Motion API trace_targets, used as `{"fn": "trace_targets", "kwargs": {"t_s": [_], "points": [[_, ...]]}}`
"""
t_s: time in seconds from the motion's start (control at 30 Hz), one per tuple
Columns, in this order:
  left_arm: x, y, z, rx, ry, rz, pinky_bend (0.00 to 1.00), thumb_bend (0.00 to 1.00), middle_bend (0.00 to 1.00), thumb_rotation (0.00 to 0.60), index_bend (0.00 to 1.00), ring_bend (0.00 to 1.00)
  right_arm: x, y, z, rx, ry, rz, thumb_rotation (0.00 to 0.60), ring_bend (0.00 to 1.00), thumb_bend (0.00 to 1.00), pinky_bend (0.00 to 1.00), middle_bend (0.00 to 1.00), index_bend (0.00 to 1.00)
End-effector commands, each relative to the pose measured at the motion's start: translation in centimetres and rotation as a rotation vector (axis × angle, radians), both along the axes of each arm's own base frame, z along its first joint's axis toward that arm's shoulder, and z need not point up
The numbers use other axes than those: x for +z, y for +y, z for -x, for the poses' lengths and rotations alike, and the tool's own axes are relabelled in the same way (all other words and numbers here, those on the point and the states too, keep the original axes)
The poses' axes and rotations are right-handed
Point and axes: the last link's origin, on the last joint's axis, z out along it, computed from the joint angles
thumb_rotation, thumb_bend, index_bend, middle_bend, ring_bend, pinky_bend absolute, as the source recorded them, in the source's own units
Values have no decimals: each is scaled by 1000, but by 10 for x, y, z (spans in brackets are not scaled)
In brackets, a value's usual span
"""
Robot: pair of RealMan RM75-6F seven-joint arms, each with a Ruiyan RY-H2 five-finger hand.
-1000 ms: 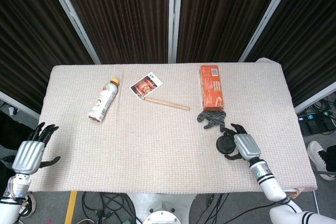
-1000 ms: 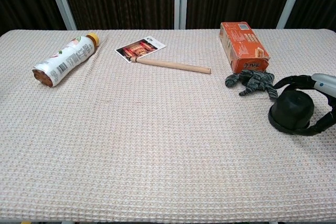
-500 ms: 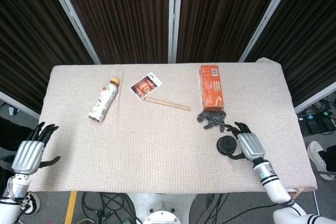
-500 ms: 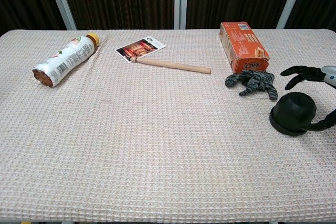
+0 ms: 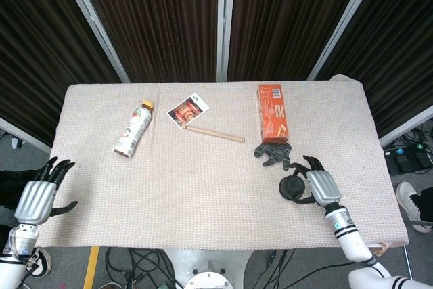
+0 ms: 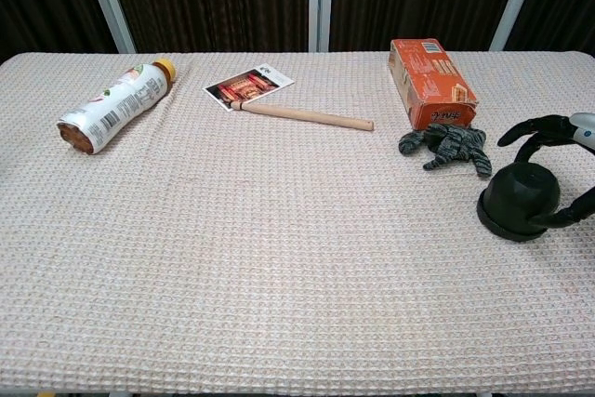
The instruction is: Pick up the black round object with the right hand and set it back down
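The black round object (image 5: 292, 187) (image 6: 521, 200) stands on the cloth near the table's right front, a dome on a wider base. My right hand (image 5: 319, 184) (image 6: 550, 126) is just to its right. One finger arches above the dome, another curls down to it, and the thumb curls low beside the base. My left hand (image 5: 40, 197) hangs with fingers spread and empty, off the table's left front corner; only the head view shows it.
A grey knitted glove (image 5: 272, 153) (image 6: 446, 146) lies just behind the black object, and an orange box (image 5: 272, 112) (image 6: 430, 81) behind that. Further left are a wooden stick (image 5: 215, 134) (image 6: 307, 116), a printed card (image 5: 189, 110) (image 6: 249, 86) and a bottle (image 5: 133, 129) (image 6: 113, 109) lying on its side.
A second ago my right hand's fingers wrapped the black object; they lifted off it and now one curls back down to it. The object stays on the cloth. The left hand has not moved.
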Motion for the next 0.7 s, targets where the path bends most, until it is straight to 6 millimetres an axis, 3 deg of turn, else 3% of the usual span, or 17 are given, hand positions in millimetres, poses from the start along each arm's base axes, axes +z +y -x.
{"fn": "trace_targets", "kwargs": {"t_s": [0.03,0.3,0.47,0.7], "points": [[0,0,0,-2,1,0,180,123,119,600,143,0,2,0,-2,6,-5,10,600,1,45,0,406,257],[2,0,-3,-7,4,-4,180,123,119,600,144,0,14,2,-8,26,-42,44,600,7,53,0,420,262],[1,0,-3,-7,4,-2,180,123,119,600,144,0,34,2,-8,31,-63,103,600,7,55,0,420,262],[0,1,-5,-12,7,2,180,124,119,600,144,0,61,5,24,-65,-35,178,600,7,60,0,420,262]]}}
